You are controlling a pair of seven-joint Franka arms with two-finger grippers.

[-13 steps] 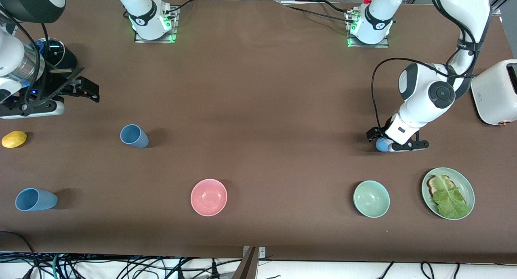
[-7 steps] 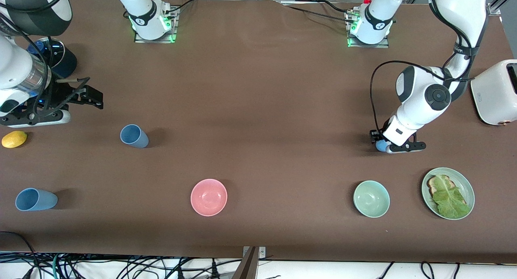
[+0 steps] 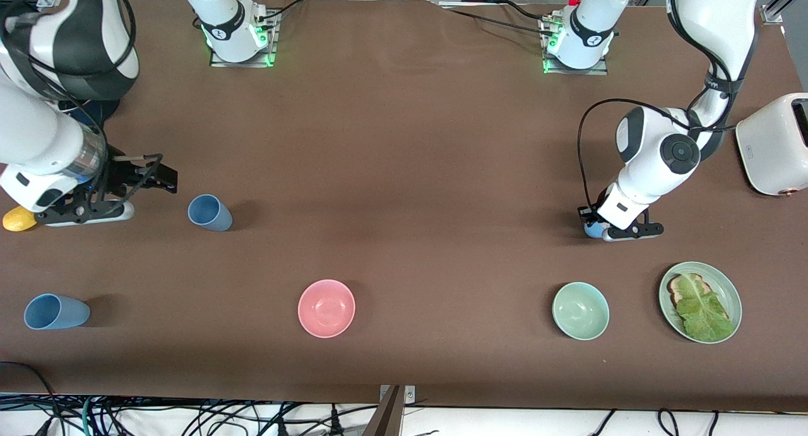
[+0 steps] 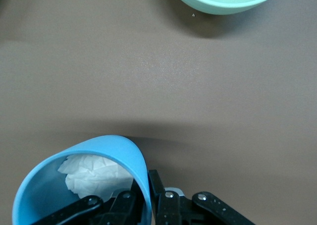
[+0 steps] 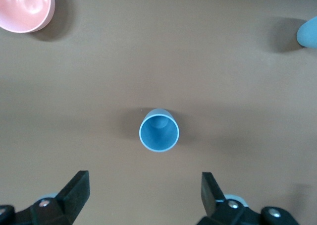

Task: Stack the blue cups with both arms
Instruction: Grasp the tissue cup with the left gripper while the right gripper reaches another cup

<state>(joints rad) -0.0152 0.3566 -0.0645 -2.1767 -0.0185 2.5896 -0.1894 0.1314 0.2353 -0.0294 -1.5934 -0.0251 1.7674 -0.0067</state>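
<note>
Under the right end effector (image 5: 143, 197), blue cup (image 5: 159, 130) stands mouth-up.

**Wide bare middle, clutter at both ends**

The brown table (image 3: 410, 171) lies bare across its middle between the two arms. Along the edge nearest the front camera stand a pink bowl (image 3: 326, 308), a green bowl (image 3: 580, 310) and a green plate (image 3: 700, 302), with open gaps between them. A white toaster (image 3: 773, 144) blocks the left arm's end. Bare cloth rings the upright blue cup (image 5: 159, 130) between the right gripper's (image 5: 143, 190) spread fingers; a yellow lemon (image 3: 17, 219) sits beside that gripper.
</note>
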